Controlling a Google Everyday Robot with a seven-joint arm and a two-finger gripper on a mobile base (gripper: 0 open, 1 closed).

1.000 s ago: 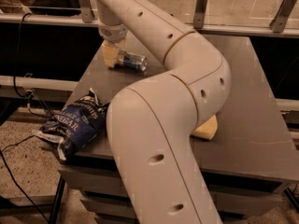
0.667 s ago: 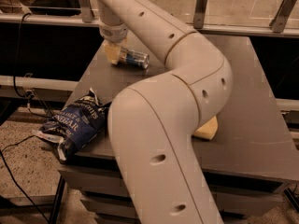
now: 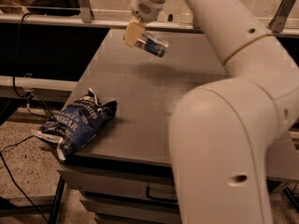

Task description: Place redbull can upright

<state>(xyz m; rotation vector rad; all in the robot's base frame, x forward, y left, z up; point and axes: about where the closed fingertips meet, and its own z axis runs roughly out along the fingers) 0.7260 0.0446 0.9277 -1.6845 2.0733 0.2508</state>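
Pincer (image 3: 137, 35) at top centre, above the far part of the bench (image 3: 140, 101), clamped tight on one end of the redbull can (image 3: 152, 45). Can tilted, hanging in the air, shadow on the grey top beneath. Near the front left corner, a crinkled dark blue chip bag (image 3: 77, 122) lying flat, partly over the edge, letters "NEGAR" legible. Bulky white arm (image 3: 224, 125) blocking the bench's right side. Pale rail (image 3: 56, 21) behind; speckled floor (image 3: 23, 129) at left.

Bulky cream-white arm (image 3: 224, 125), rounded jointed segments, small dark screw holes, tan-tipped gripper (image 3: 137, 35) top left, above the counter (image 3: 140, 101)
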